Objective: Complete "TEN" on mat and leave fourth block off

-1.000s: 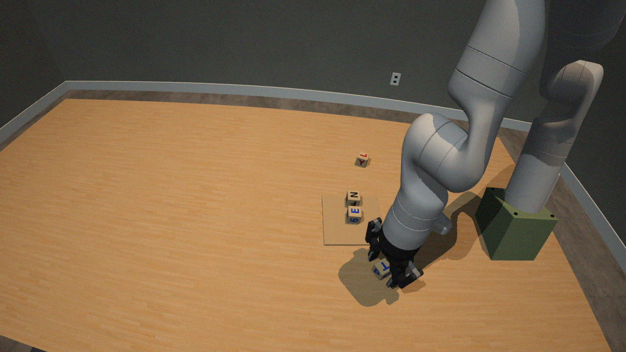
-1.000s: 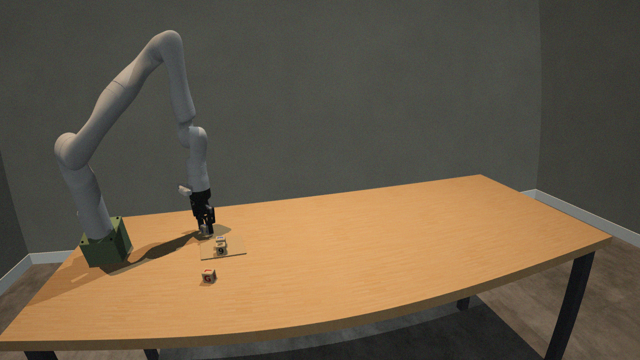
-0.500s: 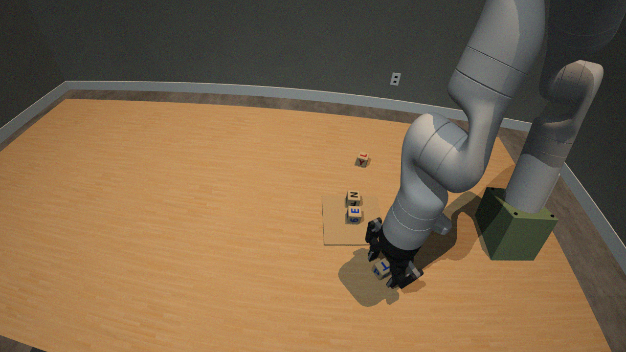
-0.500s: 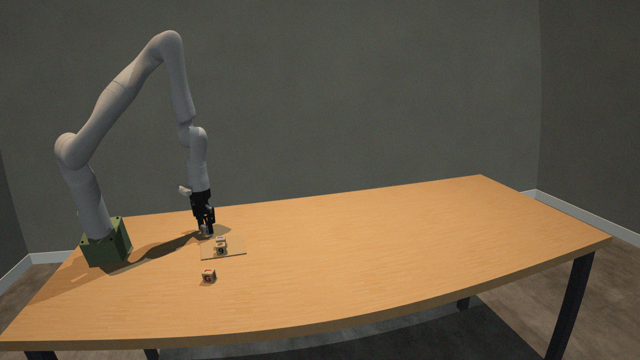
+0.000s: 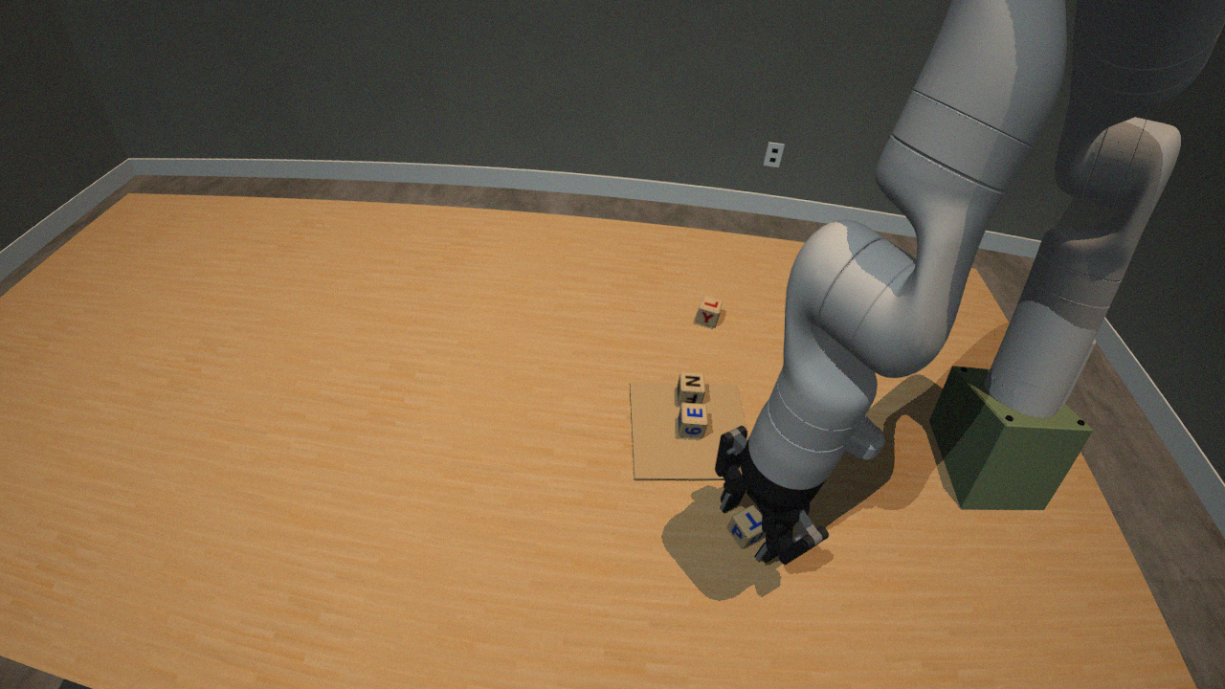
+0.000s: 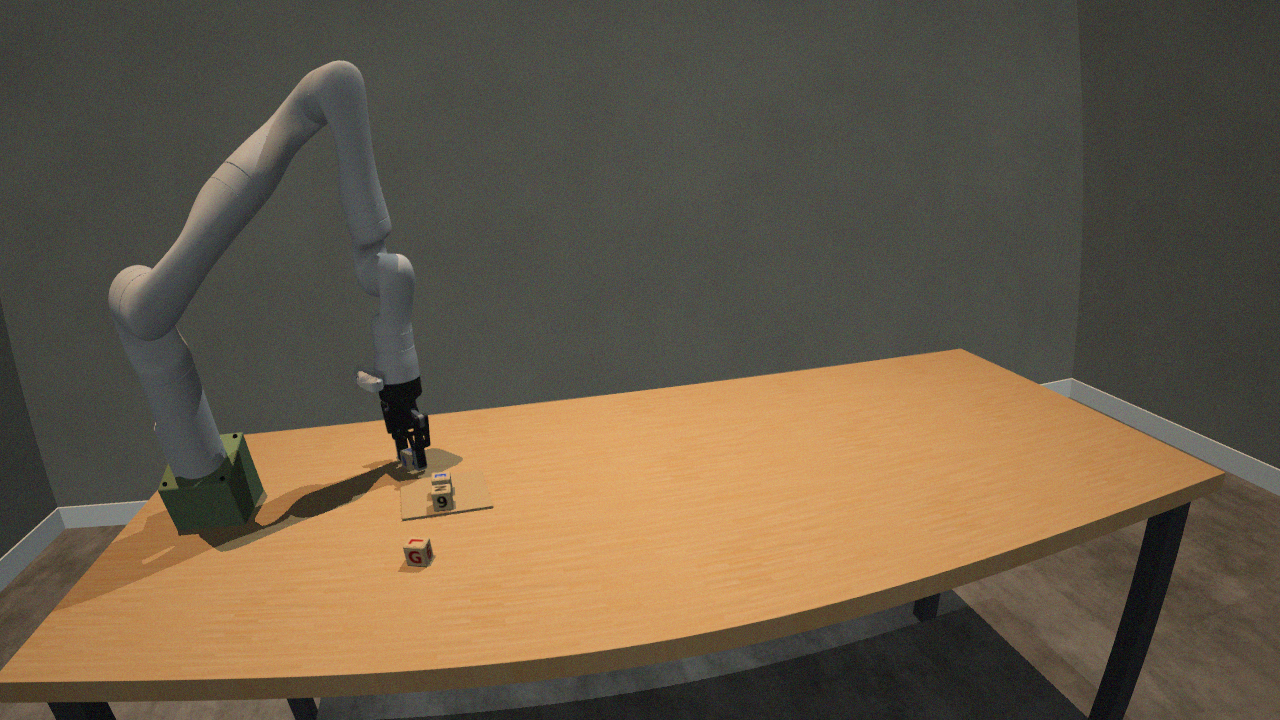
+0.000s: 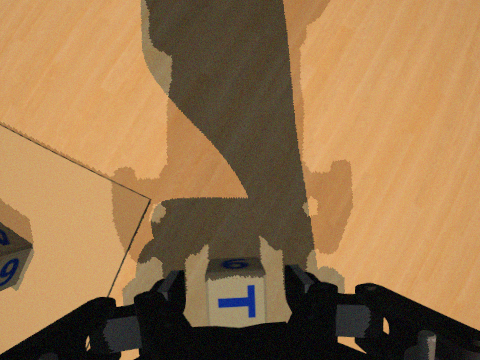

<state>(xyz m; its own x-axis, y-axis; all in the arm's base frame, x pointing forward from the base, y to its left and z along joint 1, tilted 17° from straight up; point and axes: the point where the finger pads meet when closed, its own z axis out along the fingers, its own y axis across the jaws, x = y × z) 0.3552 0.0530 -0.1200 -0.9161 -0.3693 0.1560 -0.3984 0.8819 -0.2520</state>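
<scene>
The block with a blue T (image 5: 746, 524) (image 7: 235, 300) on top rests on the bare table just off the near corner of the tan mat (image 5: 659, 454) (image 6: 469, 492) (image 7: 60, 220). My gripper (image 5: 759, 522) (image 6: 412, 452) (image 7: 235, 284) is lowered around it, open, one finger on each side with a small gap to the block. On the mat the E block (image 5: 694, 417) (image 6: 440, 480) (image 7: 10, 256) and the N block (image 5: 691, 385) (image 6: 441, 499) lie side by side, letters up.
A fourth block with red letters, L on top, (image 5: 708, 311) (image 6: 417, 552) lies on the table beyond the mat's far side. The arm's green base (image 5: 1002, 445) (image 6: 210, 488) stands at the table's edge near the mat.
</scene>
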